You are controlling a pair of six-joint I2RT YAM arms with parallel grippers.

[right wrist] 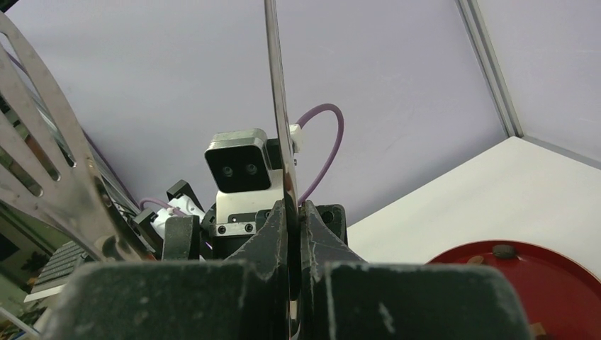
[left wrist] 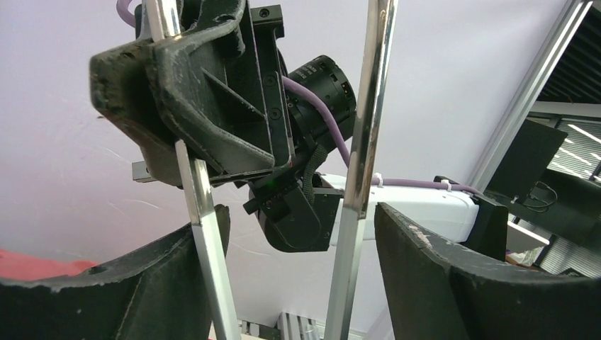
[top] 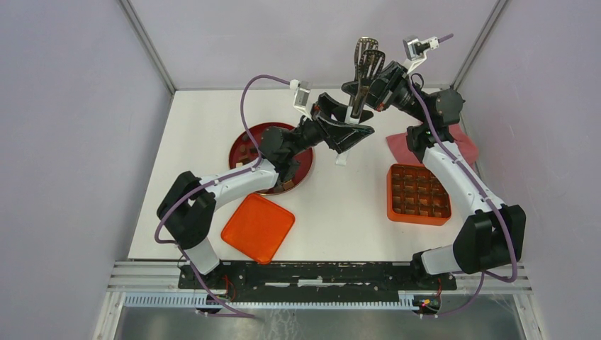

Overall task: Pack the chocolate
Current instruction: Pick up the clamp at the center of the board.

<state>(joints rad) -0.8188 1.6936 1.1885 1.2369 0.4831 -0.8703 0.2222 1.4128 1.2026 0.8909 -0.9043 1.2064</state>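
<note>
- Tongs, metal, slotted heads: held upright above the surface at 12 o'clock, between the two arms.
- Right gripper: fingers clenched on one blade of the tongs only.
- Left gripper: fingers spread, released, with both blades standing between them; a gap is seen at the right-hand finger.
- Chocolate: small brown pieces lying on the red plate, at 9 o'clock and partly hidden under the left arm.
- Orange box, gridded, at 3 o'clock; no pieces can be made out in it.
- Orange lid at 7 o'clock.
- Risk, judged: the tongs could be twisted or dropped if the single-blade hold is let go before the left fingers are closed squarely.
- Risk, judged: the two grippers could be knocked together, being close.
- Writing: none readable.
</note>
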